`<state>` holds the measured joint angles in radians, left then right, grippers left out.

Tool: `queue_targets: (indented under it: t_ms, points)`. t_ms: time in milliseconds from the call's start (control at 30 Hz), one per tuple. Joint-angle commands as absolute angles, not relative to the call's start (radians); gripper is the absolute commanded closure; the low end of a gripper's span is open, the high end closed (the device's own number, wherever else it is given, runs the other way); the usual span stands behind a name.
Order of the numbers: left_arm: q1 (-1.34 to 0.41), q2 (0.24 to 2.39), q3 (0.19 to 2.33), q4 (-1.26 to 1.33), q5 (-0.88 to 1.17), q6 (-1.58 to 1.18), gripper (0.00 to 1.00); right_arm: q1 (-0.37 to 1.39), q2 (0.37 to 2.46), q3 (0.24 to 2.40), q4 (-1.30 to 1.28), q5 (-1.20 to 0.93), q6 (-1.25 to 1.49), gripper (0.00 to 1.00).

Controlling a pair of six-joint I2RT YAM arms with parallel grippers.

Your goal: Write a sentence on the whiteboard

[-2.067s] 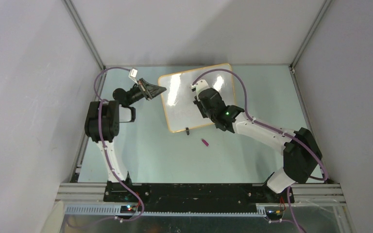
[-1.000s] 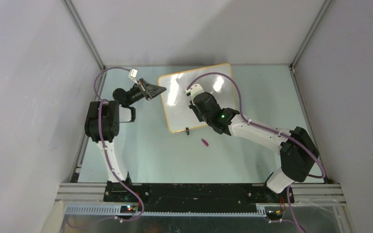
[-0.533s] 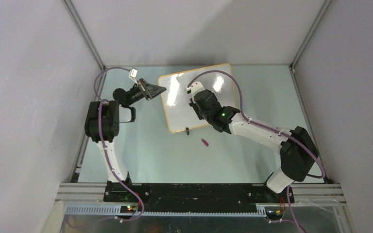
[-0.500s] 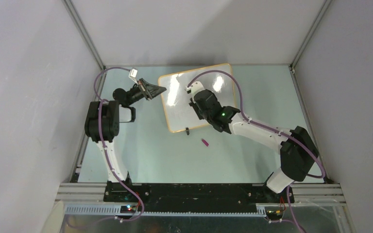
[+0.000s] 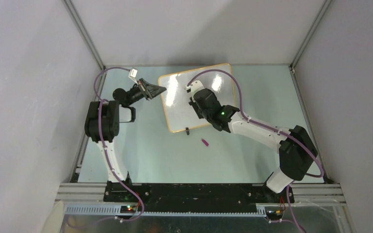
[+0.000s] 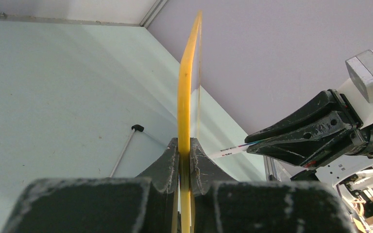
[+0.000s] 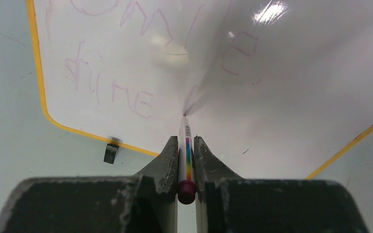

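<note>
While the whiteboard point(image 5: 177, 109) sits at the far middle of the table point(image 5: 141, 145), its face carrying faint pink lettering point(image 7: 131, 94), the left gripper point(image 6: 184, 145) is clamped on the orange-yellow frame point(image 6: 187, 73) at the board's left edge, presumably to steady it against writing pressure. The right gripper point(image 7: 186, 143) pinches a rainbow-banded marker point(image 7: 187, 155), whose tip touches the white face. A small purple piece point(image 5: 205, 142), probably the cap, lies near the board's near edge.
</note>
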<state>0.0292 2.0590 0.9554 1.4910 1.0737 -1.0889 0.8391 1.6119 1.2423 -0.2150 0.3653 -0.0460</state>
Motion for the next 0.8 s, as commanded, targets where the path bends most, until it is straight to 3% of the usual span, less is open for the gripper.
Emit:
queue_targets:
  t_ms: [0, 767]
  points:
    - [0.015, 2.026, 0.939, 1.529, 1.081, -1.034, 1.00, 0.812, 1.633, 1.280, -0.184, 0.375, -0.049, 1.00]
    - [0.015, 2.026, 0.942, 1.530, 1.080, -1.035, 1.00, 0.761, 1.583, 1.248, -0.239, 0.381, -0.020, 1.00]
